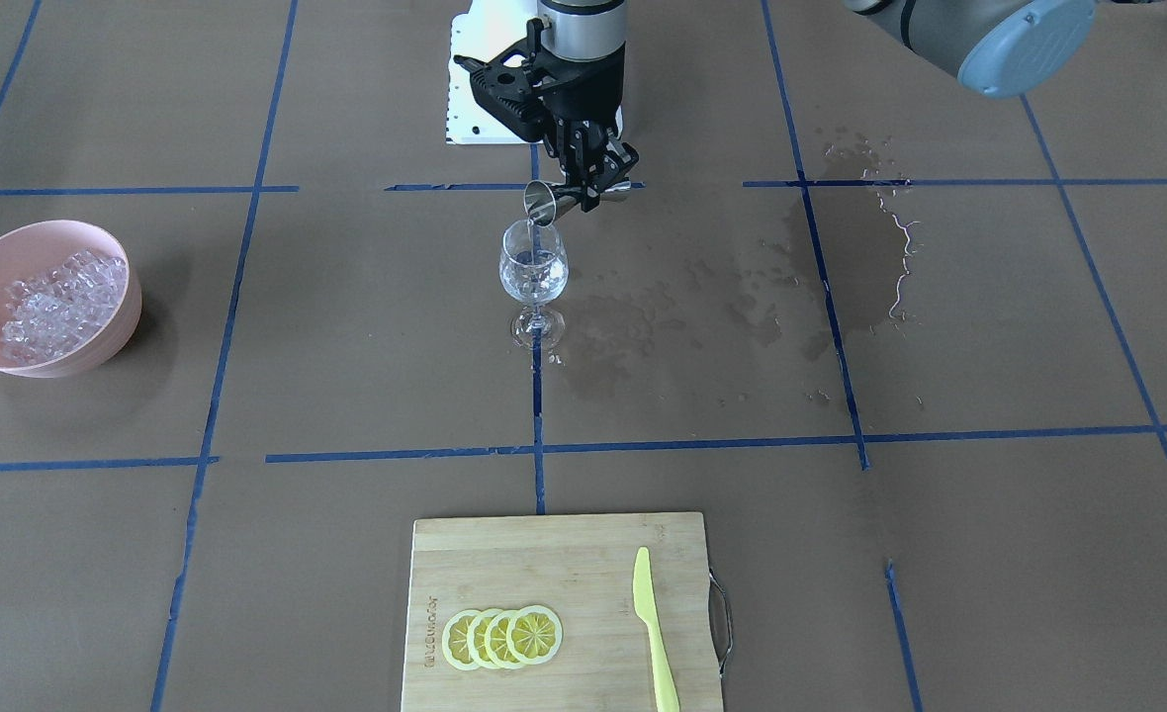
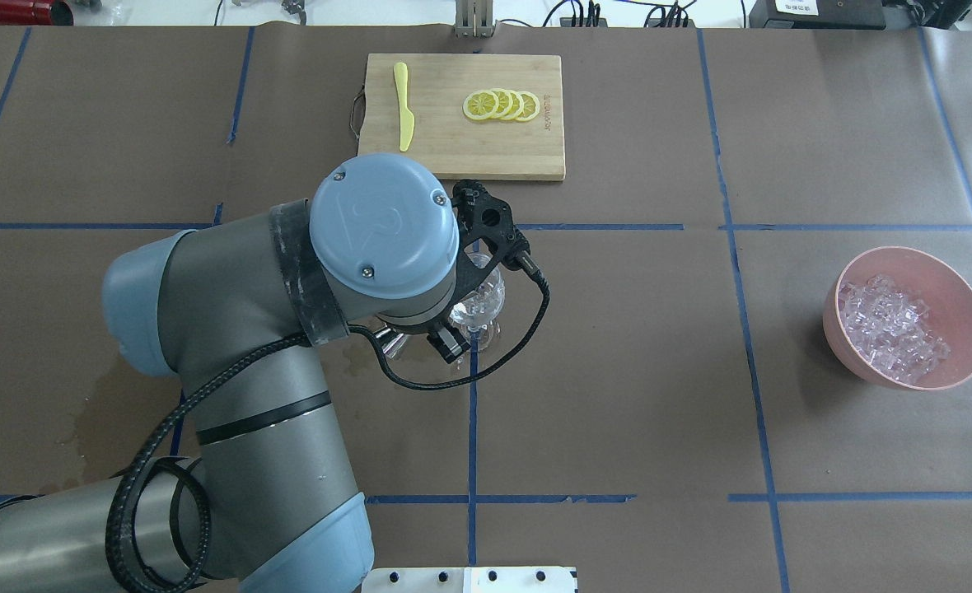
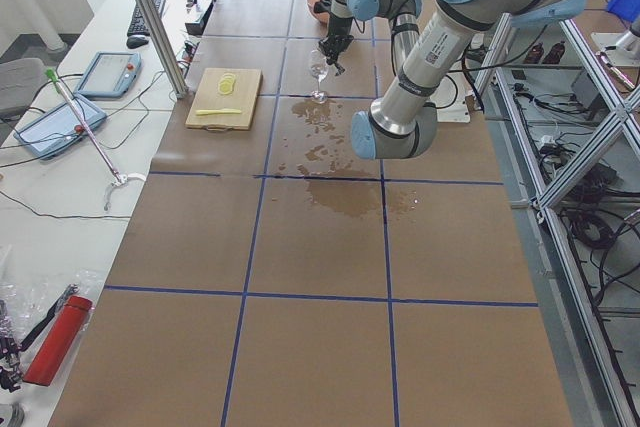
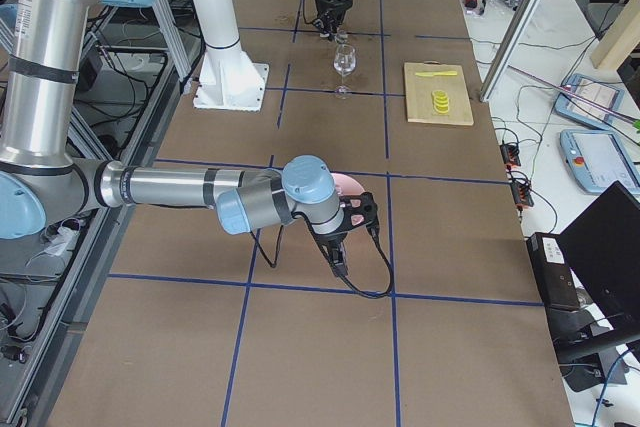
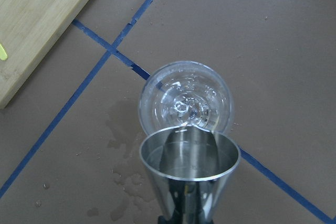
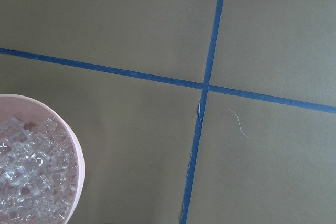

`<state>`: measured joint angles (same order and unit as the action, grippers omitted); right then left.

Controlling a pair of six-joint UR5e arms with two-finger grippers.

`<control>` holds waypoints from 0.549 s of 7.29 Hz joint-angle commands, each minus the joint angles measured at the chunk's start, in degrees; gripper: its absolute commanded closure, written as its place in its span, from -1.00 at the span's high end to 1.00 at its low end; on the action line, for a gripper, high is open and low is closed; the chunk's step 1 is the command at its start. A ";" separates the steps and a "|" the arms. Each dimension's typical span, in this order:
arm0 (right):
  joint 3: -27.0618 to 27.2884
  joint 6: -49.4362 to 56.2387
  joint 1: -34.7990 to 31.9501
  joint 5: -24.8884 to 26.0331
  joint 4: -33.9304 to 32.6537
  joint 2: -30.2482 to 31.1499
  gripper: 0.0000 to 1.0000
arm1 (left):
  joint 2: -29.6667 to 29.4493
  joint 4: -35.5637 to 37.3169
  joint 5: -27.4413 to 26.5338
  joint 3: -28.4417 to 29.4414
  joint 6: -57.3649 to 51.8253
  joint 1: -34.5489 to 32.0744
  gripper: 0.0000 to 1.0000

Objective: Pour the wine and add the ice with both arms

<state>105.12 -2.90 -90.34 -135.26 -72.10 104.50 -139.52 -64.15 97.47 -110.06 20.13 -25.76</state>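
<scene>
My left gripper [image 1: 595, 178] is shut on a metal jigger [image 1: 552, 203] and holds it tipped over the rim of a clear stemmed wine glass [image 1: 534, 272]. A thin stream of wine [image 1: 534, 229] falls into the glass, and a little lies in its bowl. In the left wrist view the jigger [image 5: 189, 169] sits just above the glass [image 5: 185, 98]. The ice [image 2: 890, 329] fills a pink bowl [image 2: 964, 296] at the table's right. My right gripper [image 4: 345, 227] hangs beside that bowl. I cannot tell whether it is open or shut.
A wooden cutting board [image 2: 453, 148] at the far edge carries lemon slices [image 2: 502, 105] and a yellow knife [image 2: 404, 115]. Dark wet stains [image 1: 841, 267] spread over the brown paper beside the glass. The white robot base [image 1: 465, 119] stands behind the glass.
</scene>
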 commanded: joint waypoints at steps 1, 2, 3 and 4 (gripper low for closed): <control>0.00 0.00 -0.01 0.00 0.03 0.00 1.00 | -1.10 2.88 0.00 0.64 -0.18 0.00 -1.00; 0.00 0.00 -0.01 0.00 0.03 0.00 1.00 | -2.15 4.81 0.00 0.73 -0.18 0.00 -1.00; 0.00 0.00 -0.01 0.00 0.03 0.00 1.00 | -3.55 7.09 0.00 1.07 -0.18 0.00 -1.00; 0.00 0.00 -0.01 0.00 0.03 0.00 1.00 | -5.31 9.03 0.00 2.12 -0.26 0.00 -1.00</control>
<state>105.12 -2.90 -90.35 -135.26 -72.07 104.50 -142.90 -57.63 97.47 -108.87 19.94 -25.75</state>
